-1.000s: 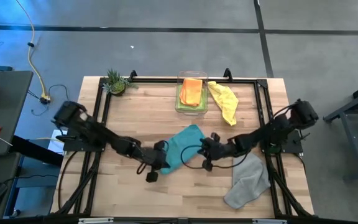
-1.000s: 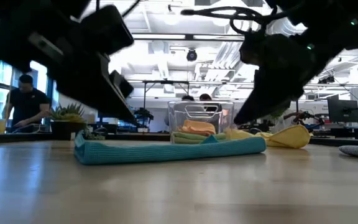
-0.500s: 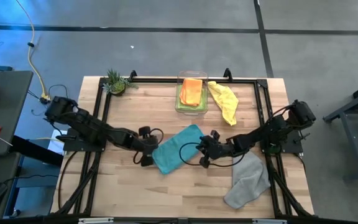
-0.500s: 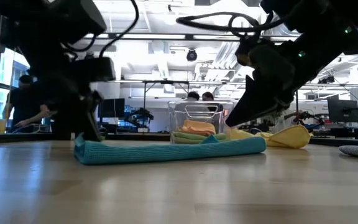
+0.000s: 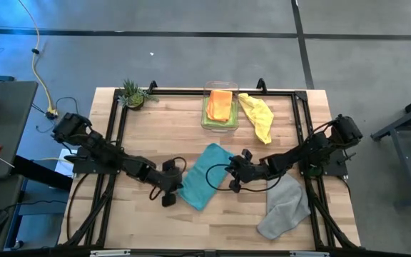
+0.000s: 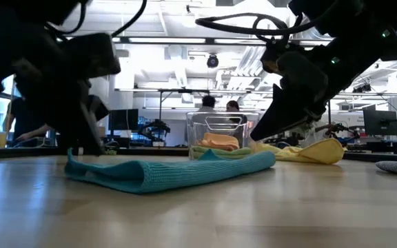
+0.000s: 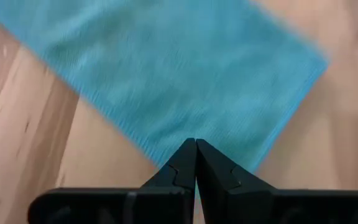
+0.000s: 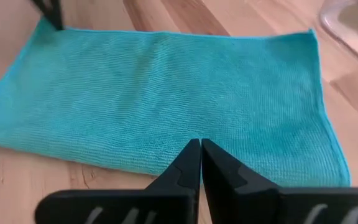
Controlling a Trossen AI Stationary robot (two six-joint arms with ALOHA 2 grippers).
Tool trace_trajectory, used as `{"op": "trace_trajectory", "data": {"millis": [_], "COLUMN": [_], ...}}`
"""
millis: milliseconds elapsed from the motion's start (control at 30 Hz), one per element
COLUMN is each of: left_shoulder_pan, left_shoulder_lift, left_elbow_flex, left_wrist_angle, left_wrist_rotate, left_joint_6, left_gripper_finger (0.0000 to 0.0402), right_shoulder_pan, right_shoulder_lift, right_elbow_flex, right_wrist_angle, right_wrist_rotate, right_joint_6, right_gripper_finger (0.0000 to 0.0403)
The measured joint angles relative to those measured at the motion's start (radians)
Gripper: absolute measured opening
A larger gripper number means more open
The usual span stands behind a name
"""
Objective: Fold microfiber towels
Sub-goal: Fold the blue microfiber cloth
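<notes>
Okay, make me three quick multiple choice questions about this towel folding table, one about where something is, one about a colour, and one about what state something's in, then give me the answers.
1. Where is the orange towel?
A. in the clear bin
B. under the grey towel
C. beside the plant

2. What colour is the towel between the two end effectors?
A. yellow
B. teal
C. grey

3. How are the left end effector's fingers?
A. wide open
C. shut
B. holding the yellow towel

Answers: 1 A, the orange towel lies in the clear bin. 2 B, the teal towel lies between the left end effector and the right end effector. 3 C, the left wrist view shows the fingers pressed together.
</notes>
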Motion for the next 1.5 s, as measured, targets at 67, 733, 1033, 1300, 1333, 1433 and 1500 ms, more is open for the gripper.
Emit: {"op": "trace_trajectory", "data": {"millis": [67, 733, 1033, 1300, 1333, 1433, 1500], "left_shoulder_pan": [-0.02, 0.025, -0.031, -0.066, -0.068, -0.076, -0.081], "left_shoulder_lift": [0.031, -0.025, 0.075, 0.146, 0.154, 0.17, 0.194], "left_elbow_flex": [0.001, 0.074, 0.052, 0.054, 0.054, 0.053, 0.055], "left_wrist_angle": [0.061, -0.087, -0.111, 0.072, 0.1, 0.168, 0.229], "left_wrist_rotate": [-0.046, -0.175, -0.099, -0.118, -0.105, -0.087, -0.076], "left_joint_6": [-0.032, 0.081, -0.003, -0.026, -0.029, -0.033, -0.033], "left_gripper_finger": [0.0, 0.0, 0.0, 0.0, 0.0, 0.0, 0.0], "right_shoulder_pan": [-0.009, -0.056, -0.093, -0.14, -0.141, -0.135, -0.126], "right_shoulder_lift": [0.0, 0.046, 0.04, 0.04, 0.038, 0.018, -0.01], "right_elbow_flex": [0.001, 0.003, 0.001, 0.0, 0.0, -0.001, -0.001], "right_wrist_angle": [-0.021, -0.247, -0.259, -0.211, -0.211, -0.229, -0.24], "right_wrist_rotate": [-0.003, 0.022, 0.045, -0.021, -0.022, -0.041, -0.064], "right_joint_6": [0.039, 0.157, 0.062, -0.068, -0.074, -0.098, -0.11], "right_gripper_finger": [0.0006, 0.0006, 0.0006, 0.0006, 0.0006, 0.0006, 0.0006]}}
